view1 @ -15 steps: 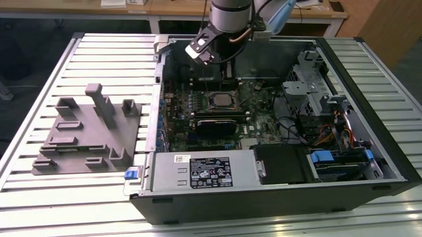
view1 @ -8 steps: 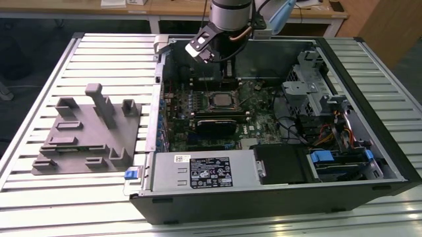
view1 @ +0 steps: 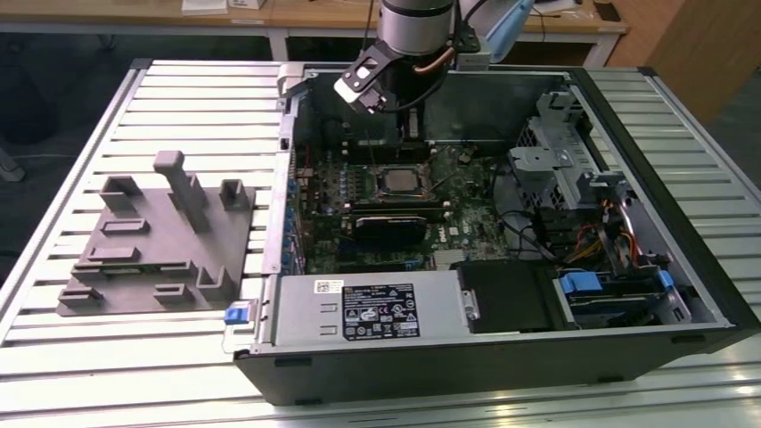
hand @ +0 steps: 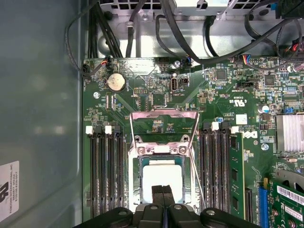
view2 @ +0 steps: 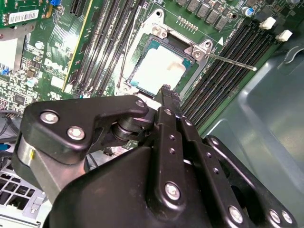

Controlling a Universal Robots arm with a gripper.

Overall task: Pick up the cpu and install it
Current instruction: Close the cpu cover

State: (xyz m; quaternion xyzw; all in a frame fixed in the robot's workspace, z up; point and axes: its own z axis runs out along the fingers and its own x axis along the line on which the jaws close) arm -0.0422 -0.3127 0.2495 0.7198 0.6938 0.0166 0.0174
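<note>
Seating looks to be the step in hand. The cpu (hand: 161,176) lies in the open socket (hand: 136,153) on the motherboard (hand: 228,102) with its bright metal top facing up. The claw (hand: 164,191) hangs right over the chip's edge. We see its two fingers pressed narrow against each other with nothing between them, so the chip is not gripped. We cannot tell whether the tips touch the lid.

The load plate (hand: 164,114) stands swung open beyond the socket. In the second wrist view the thin lever (view2: 228,61) juts out free across the memory slots (view2: 228,76). In the exterior view the arm reaches down into the open computer case (view1: 500,357) lying on the bench (view1: 178,374).

To do this well, we judge the chip must sit flat, with all its edges level inside the socket frame. Any touch from the claw should be light and straight down. A push at one edge could tip the chip and harm the contacts beneath. The chip's visible sides look square to the frame, but the fingers hide one edge, so we would not trust the fit on that side. The claw should also keep clear of the raised plate and the lever.
</note>
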